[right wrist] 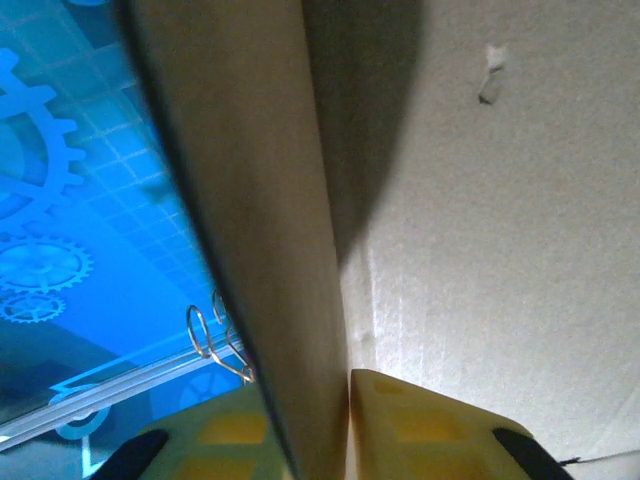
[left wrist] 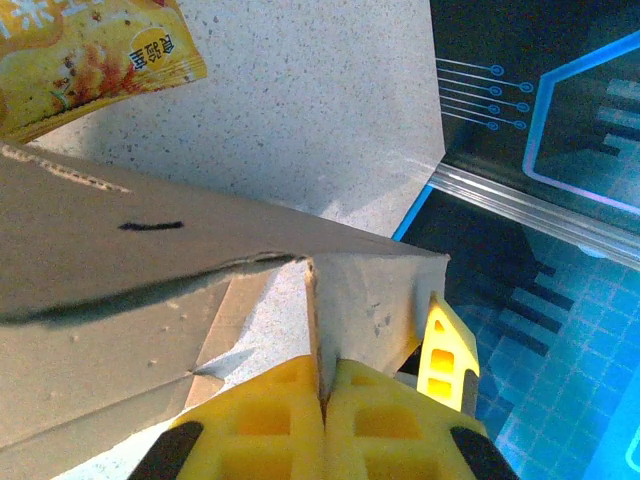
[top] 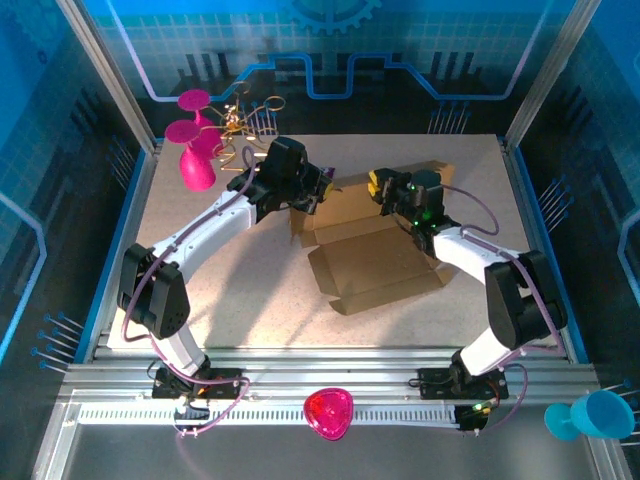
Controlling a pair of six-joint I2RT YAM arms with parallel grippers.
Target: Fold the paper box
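Observation:
The brown cardboard paper box (top: 375,262) lies partly folded at the table's middle, its back panels raised. My left gripper (top: 318,192) is shut on an upright flap at the box's left rear corner; in the left wrist view its yellow fingers (left wrist: 270,425) pinch that flap's thin edge (left wrist: 350,300). My right gripper (top: 385,190) is closing on the raised back wall at the right rear; in the right wrist view the wall (right wrist: 270,250) runs edge-on between the yellow pads (right wrist: 420,430). A yellow fingertip of the right gripper (left wrist: 445,350) shows past the flap.
A yellow snack packet (left wrist: 90,55) lies on the speckled table beyond the box. Pink goblets (top: 195,150) and a wire stand (top: 245,120) occupy the back left. A pink bowl (top: 328,412) and a blue cup (top: 590,415) sit off the table's near rail.

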